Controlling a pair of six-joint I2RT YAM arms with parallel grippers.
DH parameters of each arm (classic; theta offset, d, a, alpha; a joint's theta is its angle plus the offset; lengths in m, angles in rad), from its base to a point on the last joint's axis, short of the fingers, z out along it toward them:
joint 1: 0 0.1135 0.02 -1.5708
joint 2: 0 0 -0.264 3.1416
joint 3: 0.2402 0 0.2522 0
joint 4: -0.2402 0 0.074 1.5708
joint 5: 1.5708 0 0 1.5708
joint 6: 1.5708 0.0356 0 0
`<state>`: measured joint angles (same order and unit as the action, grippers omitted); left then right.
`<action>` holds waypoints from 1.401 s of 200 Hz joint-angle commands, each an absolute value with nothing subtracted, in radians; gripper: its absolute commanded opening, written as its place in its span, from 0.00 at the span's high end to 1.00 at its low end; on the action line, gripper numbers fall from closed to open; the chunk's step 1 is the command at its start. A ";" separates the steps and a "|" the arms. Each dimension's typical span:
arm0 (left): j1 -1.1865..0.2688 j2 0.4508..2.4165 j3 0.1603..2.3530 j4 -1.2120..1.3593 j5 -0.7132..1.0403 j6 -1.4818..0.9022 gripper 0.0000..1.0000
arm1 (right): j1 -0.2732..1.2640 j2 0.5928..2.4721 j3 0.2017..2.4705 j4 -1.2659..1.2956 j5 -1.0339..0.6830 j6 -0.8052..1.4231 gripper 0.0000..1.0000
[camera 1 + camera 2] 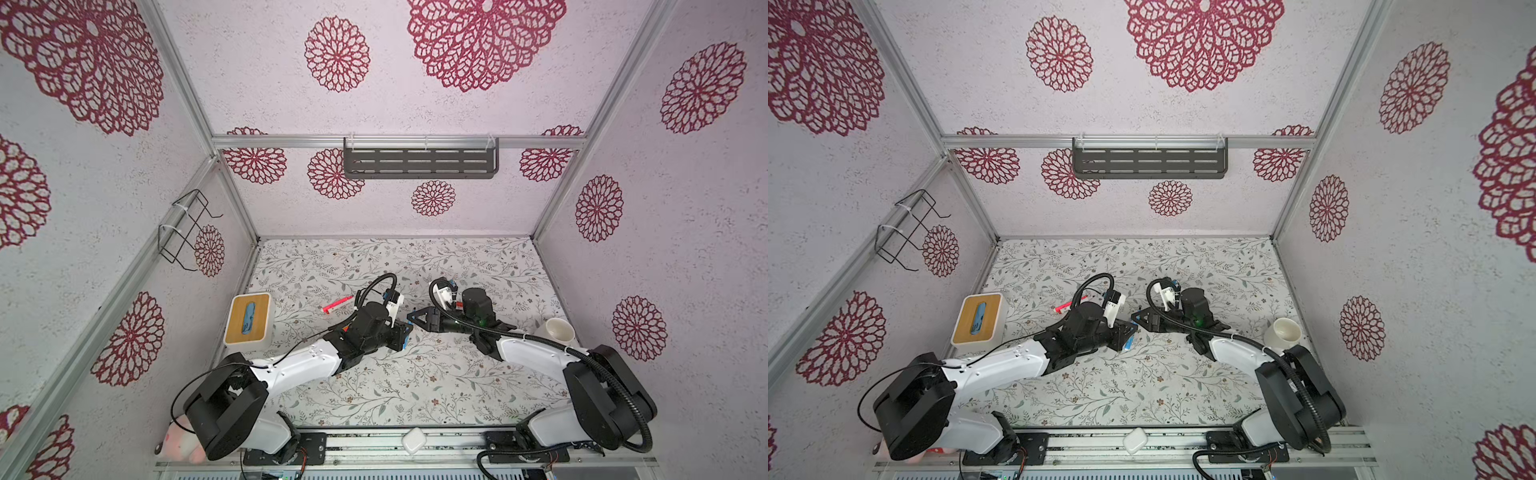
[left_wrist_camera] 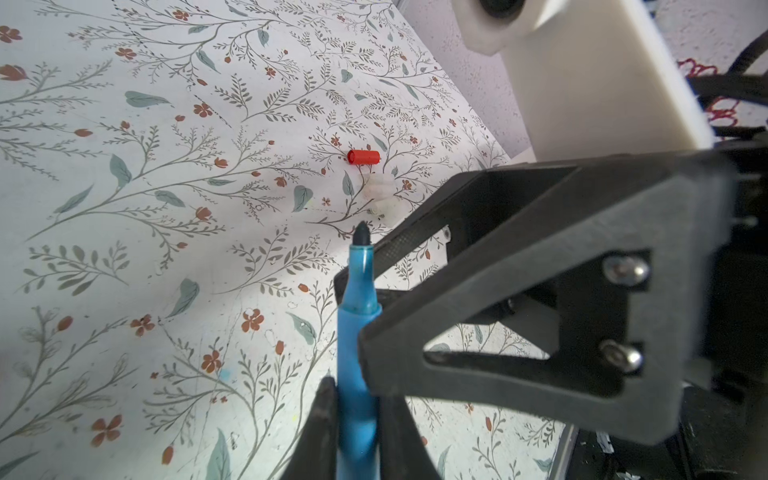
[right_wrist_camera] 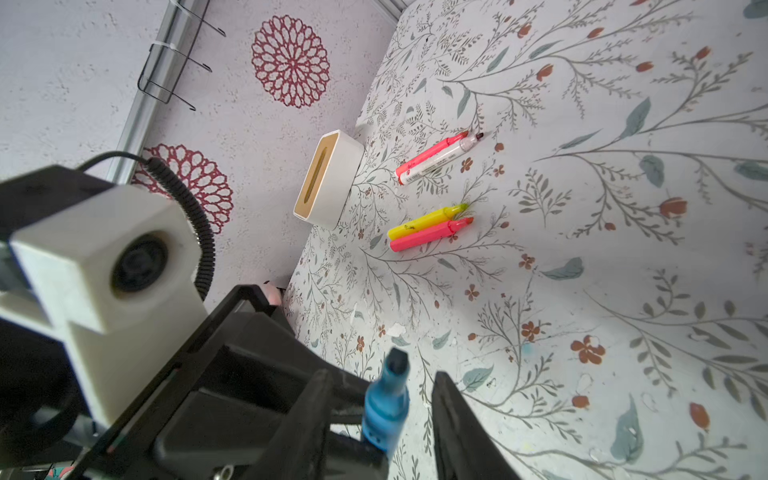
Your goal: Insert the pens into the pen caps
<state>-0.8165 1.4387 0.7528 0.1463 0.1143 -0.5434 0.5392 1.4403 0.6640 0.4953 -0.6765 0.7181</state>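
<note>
Your left claw is clamped on the blue pen, whose dark tip sits between the parted fingers of your right claw, while the red cap and pale caps lie on the worktop.

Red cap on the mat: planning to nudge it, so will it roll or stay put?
The red cap lies on its side, a round tube, so it would likely roll. Tiny, it is probably light and may skid on the mat.
</note>
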 commanded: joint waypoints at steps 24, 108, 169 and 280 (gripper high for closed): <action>-0.834 1.440 0.772 0.190 0.099 -0.541 0.96 | 0.556 1.457 0.704 0.583 -0.687 0.758 0.76; -0.835 1.438 0.756 0.172 0.114 -0.548 0.53 | 0.557 1.415 0.722 0.552 -0.648 0.743 0.93; -0.836 1.431 0.747 0.186 0.124 -0.559 0.62 | 0.557 1.431 0.705 0.669 -0.650 0.813 0.99; -0.835 1.405 0.739 0.151 0.037 -0.572 1.00 | 0.557 1.400 0.685 0.626 -0.592 0.796 0.97</action>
